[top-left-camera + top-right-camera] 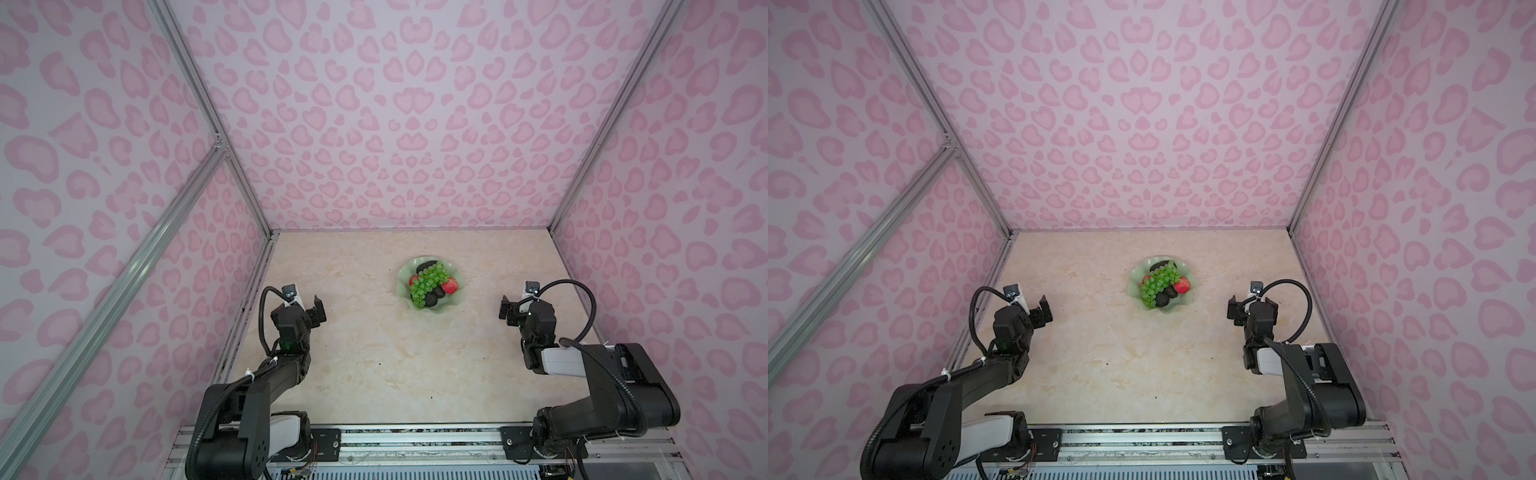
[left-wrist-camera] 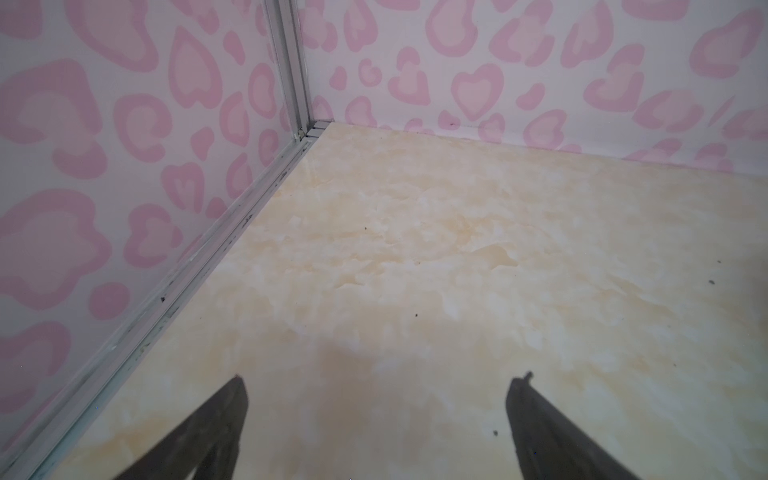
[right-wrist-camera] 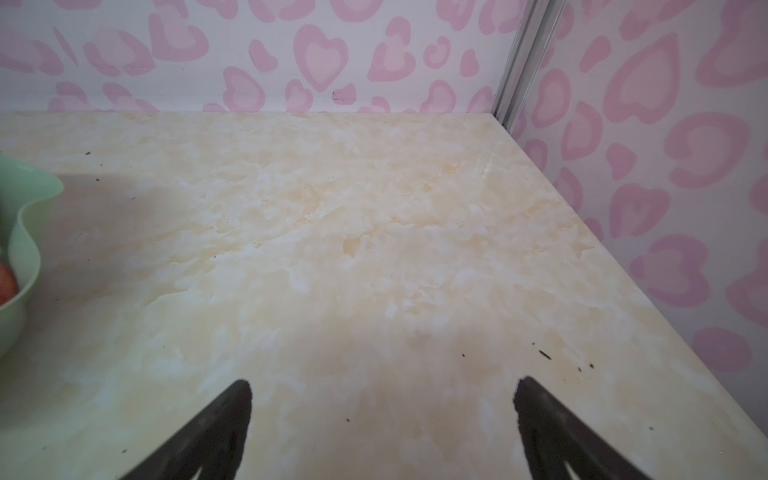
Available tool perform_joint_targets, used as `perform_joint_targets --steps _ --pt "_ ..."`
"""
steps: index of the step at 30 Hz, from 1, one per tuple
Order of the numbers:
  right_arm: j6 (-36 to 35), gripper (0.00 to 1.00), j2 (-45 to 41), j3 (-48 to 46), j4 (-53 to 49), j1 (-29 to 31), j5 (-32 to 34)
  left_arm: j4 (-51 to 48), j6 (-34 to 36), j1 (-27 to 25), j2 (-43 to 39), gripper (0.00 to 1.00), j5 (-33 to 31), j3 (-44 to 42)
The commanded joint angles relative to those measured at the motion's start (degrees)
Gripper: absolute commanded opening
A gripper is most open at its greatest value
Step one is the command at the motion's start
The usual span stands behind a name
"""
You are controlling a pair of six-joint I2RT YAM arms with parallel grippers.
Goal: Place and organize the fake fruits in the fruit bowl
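The pale mint fruit bowl (image 1: 444, 307) (image 1: 1177, 306) stands mid-table toward the back. In it lie a green bunch of grapes (image 1: 428, 284) (image 1: 1158, 282), two red fruits (image 1: 450, 285) (image 1: 414, 280) and dark rough-skinned fruits (image 1: 428, 266) (image 1: 433, 297). My left gripper (image 1: 316, 311) (image 2: 378, 382) hovers open and empty well left of the bowl. On the bowl's right, my right gripper (image 1: 508, 309) (image 3: 384, 382) is also open and empty. The right wrist view catches only the bowl's rim (image 3: 25, 232) and a bit of a red fruit (image 3: 6, 284).
The marble-patterned tabletop (image 1: 395, 365) is walled on three sides by pink heart-print panels (image 1: 395, 124) with aluminium frame posts (image 1: 266, 224). A metal rail (image 1: 415, 436) carrying both arm bases runs along the front edge. Small dark specks dot the table.
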Motion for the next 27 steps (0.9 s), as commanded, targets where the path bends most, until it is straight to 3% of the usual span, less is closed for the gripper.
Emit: perform_joint_targets --steps 1,4,11,27 --pt "-1.72 0.99 2.57 -1.47 13.07 0.02 -1.88 8.05 1.21 0.64 4.79 0.98 4.99 1.89" --pt "-1.95 0.99 2.06 -1.39 12.10 0.09 -2.27 11.31 1.48 0.93 9.74 0.98 6.52 2.57" --pt "-1.77 0.99 1.22 0.55 6.86 0.04 -2.02 12.72 1.30 1.08 10.07 0.98 6.06 1.63" --pt "-1.59 0.99 1.01 0.81 6.05 0.03 -1.83 12.60 1.65 0.51 10.11 0.98 5.09 1.77"
